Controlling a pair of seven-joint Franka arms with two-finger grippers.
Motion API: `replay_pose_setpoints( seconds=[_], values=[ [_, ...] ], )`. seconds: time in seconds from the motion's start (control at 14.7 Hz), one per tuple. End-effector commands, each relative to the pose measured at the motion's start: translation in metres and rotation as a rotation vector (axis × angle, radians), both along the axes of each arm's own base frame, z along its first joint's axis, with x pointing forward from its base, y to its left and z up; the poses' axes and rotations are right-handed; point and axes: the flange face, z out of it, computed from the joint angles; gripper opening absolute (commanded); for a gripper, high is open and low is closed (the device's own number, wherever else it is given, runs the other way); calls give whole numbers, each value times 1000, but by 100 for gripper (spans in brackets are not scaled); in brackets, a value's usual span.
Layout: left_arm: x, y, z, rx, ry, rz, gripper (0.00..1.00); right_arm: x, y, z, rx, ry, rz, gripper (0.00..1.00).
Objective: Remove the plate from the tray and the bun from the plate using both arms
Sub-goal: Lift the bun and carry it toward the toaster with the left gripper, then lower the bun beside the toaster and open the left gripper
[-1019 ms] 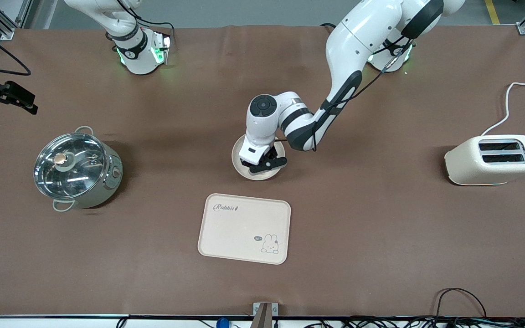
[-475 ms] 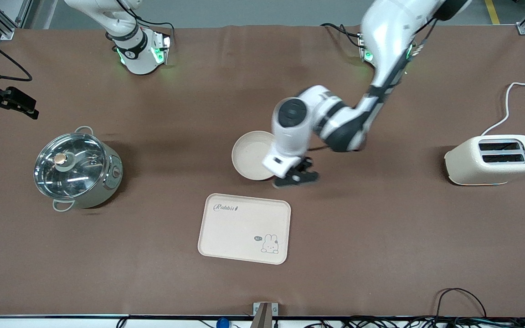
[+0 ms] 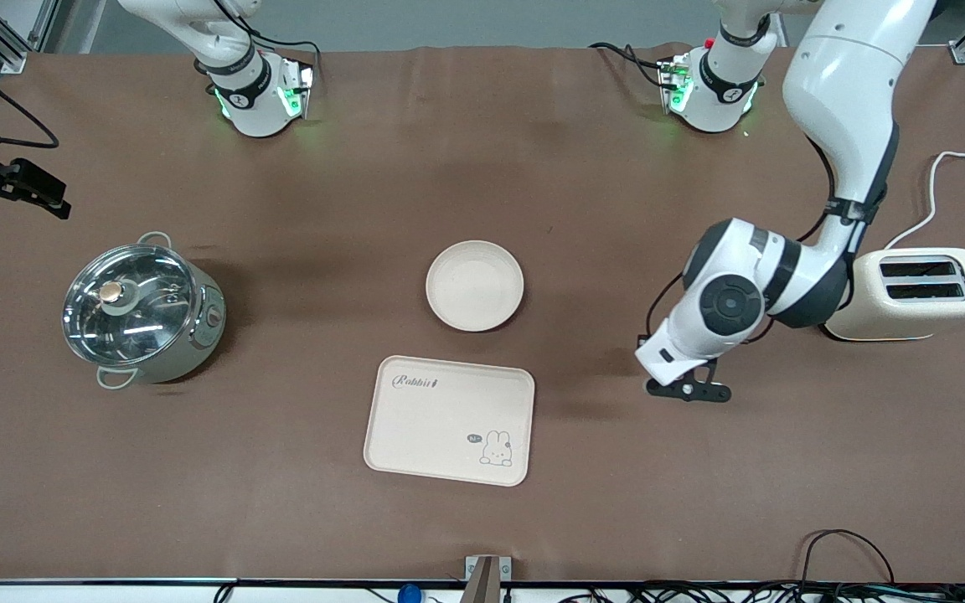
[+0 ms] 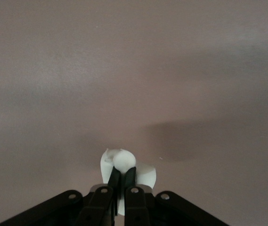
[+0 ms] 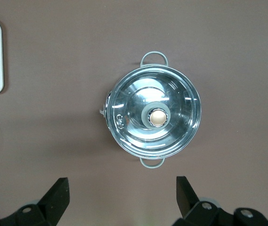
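The plate [image 3: 474,286] lies empty on the table, just farther from the front camera than the rabbit tray. My left gripper [image 3: 688,391] hangs low over bare table between the tray and the toaster. In the left wrist view it [image 4: 124,170] is shut on a small white rounded lump, the bun [image 4: 124,160]. The hand hides the bun in the front view. My right gripper [image 3: 38,194] waits high by the table's edge at the right arm's end. In the right wrist view it [image 5: 122,188] is open wide and empty, looking down on the pot.
A cream rectangular tray [image 3: 449,420] with a rabbit drawing lies nearer the front camera than the plate. A steel pot with a glass lid [image 3: 143,310] [image 5: 155,117] stands toward the right arm's end. A cream toaster [image 3: 905,293] with a white cord stands toward the left arm's end.
My left arm has swung from over the plate toward the toaster end, lifting clear of the plate. The plate has stayed in place. The right gripper has barely moved.
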Motion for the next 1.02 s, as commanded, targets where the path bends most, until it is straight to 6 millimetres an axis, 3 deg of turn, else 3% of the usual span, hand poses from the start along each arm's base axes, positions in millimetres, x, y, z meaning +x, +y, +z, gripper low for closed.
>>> replay_pose_setpoints(
  seconds=[0.0, 0.14, 0.2, 0.27, 0.41, 0.48, 0.61, 0.75, 0.95],
  values=[
    [-3, 39, -28, -53, -25, -9, 26, 0, 7, 4, -3, 2, 3, 100],
    [0, 50, -37, -58, -18, 8, 56, 0, 7, 4, -3, -3, 3, 100],
    [0, 50, -36, -59, -19, 9, 89, 1, 7, 4, -3, -6, 4, 100],
    [0, 50, -36, -59, -19, 9, 100, 1, 7, 4, -3, -7, 5, 100],
    [3, 50, -26, -58, -34, 8, 100, 1, 8, 4, -3, -6, 7, 100],
    [10, 46, -8, -63, -63, 8, 100, 1, 9, 4, -3, -4, 8, 100],
    [22, 36, 45, -65, -109, 0, 100, 0, 8, 3, -3, -1, 6, 100],
    [29, 40, 111, -42, -146, 11, 100, 1, 7, 4, -3, -4, 7, 100],
    [20, 43, 187, -23, -153, 35, 100, 1, 8, 4, -3, -6, 8, 100]
  ],
)
